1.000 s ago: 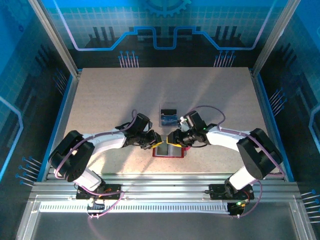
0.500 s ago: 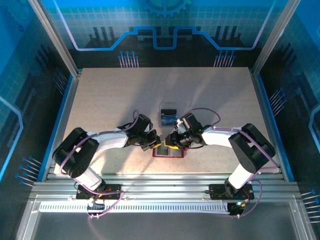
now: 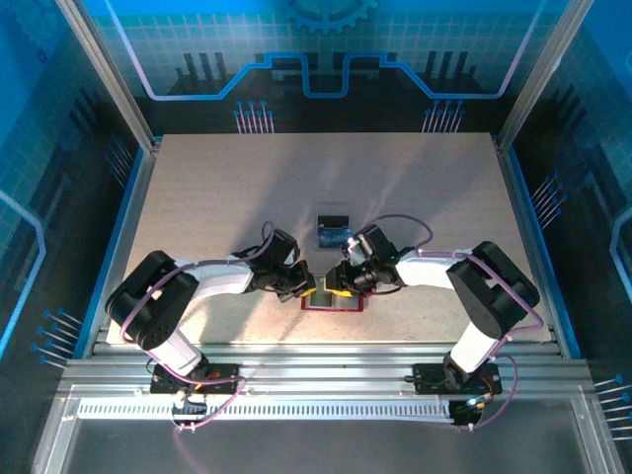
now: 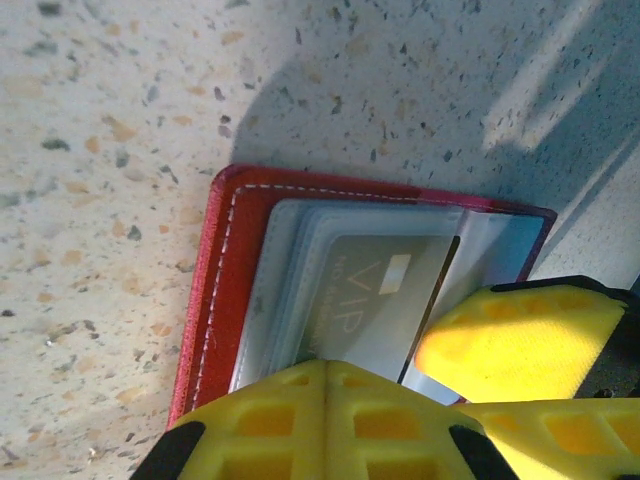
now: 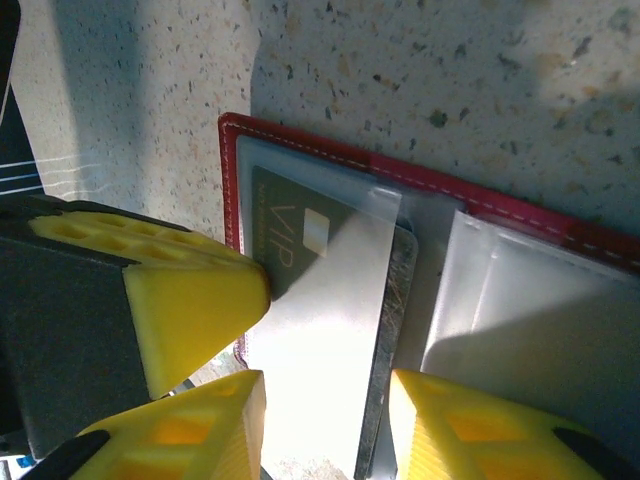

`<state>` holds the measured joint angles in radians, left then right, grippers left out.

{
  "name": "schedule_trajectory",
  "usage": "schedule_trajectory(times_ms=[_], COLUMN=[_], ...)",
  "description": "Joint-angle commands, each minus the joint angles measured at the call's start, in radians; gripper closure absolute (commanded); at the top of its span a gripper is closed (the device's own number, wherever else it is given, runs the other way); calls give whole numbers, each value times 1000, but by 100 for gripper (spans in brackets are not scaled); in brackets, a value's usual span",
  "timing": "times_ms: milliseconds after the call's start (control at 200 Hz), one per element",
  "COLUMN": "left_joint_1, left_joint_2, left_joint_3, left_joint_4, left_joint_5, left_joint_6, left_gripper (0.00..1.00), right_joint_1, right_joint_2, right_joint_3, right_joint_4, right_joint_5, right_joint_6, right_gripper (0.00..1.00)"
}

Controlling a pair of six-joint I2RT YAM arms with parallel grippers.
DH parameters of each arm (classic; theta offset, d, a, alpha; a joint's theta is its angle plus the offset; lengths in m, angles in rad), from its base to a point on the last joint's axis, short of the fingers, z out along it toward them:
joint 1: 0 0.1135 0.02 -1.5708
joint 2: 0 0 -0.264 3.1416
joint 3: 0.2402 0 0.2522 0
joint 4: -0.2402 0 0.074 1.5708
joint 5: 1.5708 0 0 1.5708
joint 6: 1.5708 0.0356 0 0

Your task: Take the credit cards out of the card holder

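The red card holder (image 3: 331,302) lies open near the table's front edge, its clear pockets up (image 4: 215,290) (image 5: 520,210). A dark card marked VIP (image 4: 385,290) (image 5: 330,290) sticks partly out of one pocket. My left gripper (image 3: 308,288) (image 4: 327,368) is shut with nothing between its fingers, its tip on the holder's pocket edge. My right gripper (image 3: 338,286) (image 5: 325,420) is open. Its fingers straddle the VIP card, close to its long edges. A black card (image 3: 334,221) and a blue card (image 3: 334,238) lie on the table just behind the holder.
The speckled tabletop (image 3: 217,197) runs wide behind and to both sides of the holder. A metal rail (image 3: 316,355) borders the near edge, close in front of the holder. Both arms meet over the holder, their fingertips nearly touching.
My left gripper has shut and settled onto the holder's edge. The right gripper has slid in over the VIP card and its jaws have narrowed a little.
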<state>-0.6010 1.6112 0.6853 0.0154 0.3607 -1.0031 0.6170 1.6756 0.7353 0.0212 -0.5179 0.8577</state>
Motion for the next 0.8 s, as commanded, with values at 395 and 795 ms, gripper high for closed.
schedule_trajectory(times_ms=[395,795], left_joint_1=[7,7], left_joint_2=[0,-12], left_joint_3=[-38,-40], left_joint_4=[-9,-15], left_joint_5=[-12,-19], left_joint_6=[-3,-5], left_gripper=[99,97], right_joint_1=[18,18], right_joint_2=[30,29], right_joint_3=[34,57], right_joint_4=[17,-91], right_joint_5=[-31,23], right_joint_6=[4,-47], right_gripper=[68,62])
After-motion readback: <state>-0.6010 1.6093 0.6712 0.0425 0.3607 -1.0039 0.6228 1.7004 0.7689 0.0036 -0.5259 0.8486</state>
